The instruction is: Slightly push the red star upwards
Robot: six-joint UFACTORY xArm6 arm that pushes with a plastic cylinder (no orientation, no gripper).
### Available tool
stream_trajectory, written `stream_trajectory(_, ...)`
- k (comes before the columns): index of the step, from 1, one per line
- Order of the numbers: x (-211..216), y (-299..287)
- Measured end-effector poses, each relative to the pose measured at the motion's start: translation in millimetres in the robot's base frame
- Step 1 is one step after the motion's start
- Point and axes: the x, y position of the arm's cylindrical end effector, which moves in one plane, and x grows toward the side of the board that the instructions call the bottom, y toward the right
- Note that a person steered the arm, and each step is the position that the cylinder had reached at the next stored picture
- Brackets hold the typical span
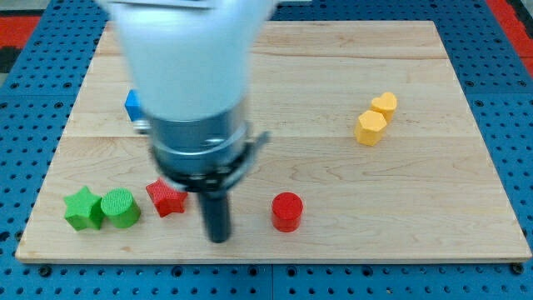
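Note:
The red star (166, 197) lies on the wooden board (350, 183) near the view's bottom left. My tip (218, 239) is down on the board just right of and slightly below the star, a small gap apart. The arm's white and grey body (187, 75) covers the board above the star. A red cylinder (286, 211) stands to the right of my tip.
A green star (83, 208) and a green cylinder (121, 208) sit side by side left of the red star. A blue block (132, 105) shows partly behind the arm. A yellow hexagon (371, 127) and a yellow heart (384, 104) touch at the right.

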Motion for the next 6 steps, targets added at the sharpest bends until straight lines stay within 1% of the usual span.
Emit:
stream_trajectory(1,-1.3,-29.3)
stream_trajectory(2,-1.3,-39.0)
stream_trajectory(3,-12.5,-38.8)
stream_trajectory(5,-49.1,-38.8)
stream_trajectory(6,-6.8,-41.8)
